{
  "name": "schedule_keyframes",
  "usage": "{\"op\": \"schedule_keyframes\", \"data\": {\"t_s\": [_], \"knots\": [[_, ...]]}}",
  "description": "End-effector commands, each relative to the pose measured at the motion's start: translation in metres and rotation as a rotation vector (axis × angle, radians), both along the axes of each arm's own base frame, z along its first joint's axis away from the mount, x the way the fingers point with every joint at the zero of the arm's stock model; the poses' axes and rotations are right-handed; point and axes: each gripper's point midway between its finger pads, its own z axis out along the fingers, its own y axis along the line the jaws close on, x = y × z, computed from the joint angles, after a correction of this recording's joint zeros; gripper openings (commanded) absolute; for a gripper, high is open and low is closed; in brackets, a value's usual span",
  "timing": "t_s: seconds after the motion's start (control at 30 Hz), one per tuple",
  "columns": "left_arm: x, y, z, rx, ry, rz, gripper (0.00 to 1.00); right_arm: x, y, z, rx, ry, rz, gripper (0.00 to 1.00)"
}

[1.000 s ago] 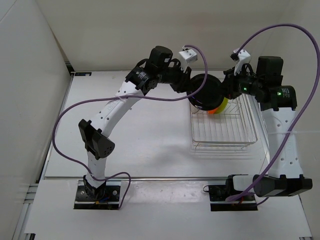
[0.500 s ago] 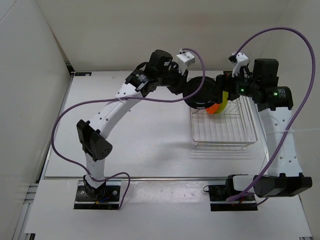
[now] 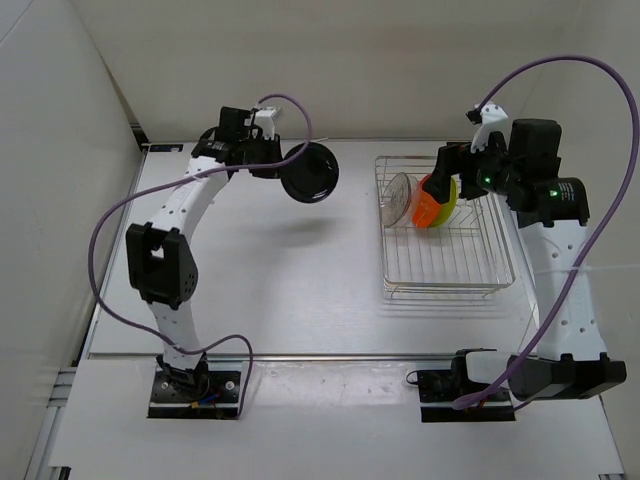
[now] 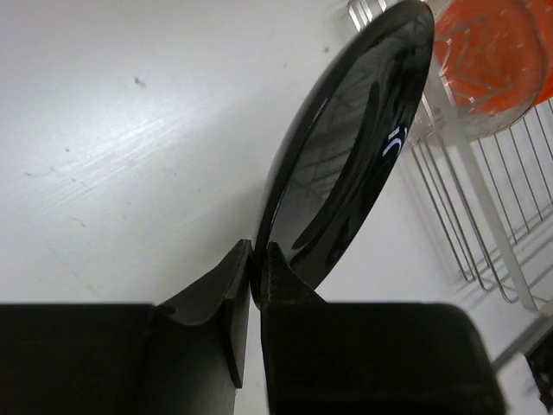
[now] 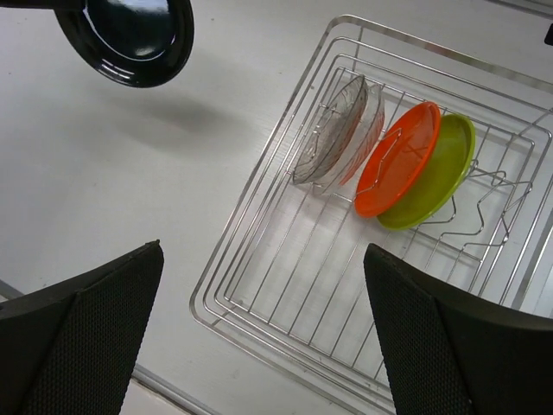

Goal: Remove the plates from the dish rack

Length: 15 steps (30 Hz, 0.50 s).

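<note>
The left gripper (image 4: 257,285), clamped on the black plate's (image 3: 309,172) rim, has carried it out of the dish rack (image 3: 445,291) to upper centre-left, above the bench (image 3: 290,290) — nearly unloaded. The right gripper (image 3: 447,170) hangs wide open, empty.

Black plate (image 3: 309,172), orange plate (image 5: 396,160), yellow-green plate (image 5: 439,175)

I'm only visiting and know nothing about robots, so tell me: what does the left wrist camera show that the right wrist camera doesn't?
Left wrist only: the left gripper shut on the rim of the black plate, close up. Right wrist only: the whole dish rack, the yellow-green plate in it, and the open, empty right gripper. Both: the black plate outside the rack, the orange plate in it, the white table.
</note>
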Motion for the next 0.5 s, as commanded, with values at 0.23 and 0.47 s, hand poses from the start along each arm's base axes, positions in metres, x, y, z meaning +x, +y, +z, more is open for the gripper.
{"op": "schedule_keyframes", "data": {"t_s": [0.23, 0.47], "knots": [[0.012, -0.028, -0.097, -0.221, 0.363, -0.149, 0.11, 0.001, -0.017, 0.007, -0.061, -0.069, -0.076, 1.0], [0.014, -0.037, -0.123, -0.267, 0.445, -0.163, 0.11, -0.002, -0.021, 0.009, -0.078, -0.083, -0.089, 1.0]]}}
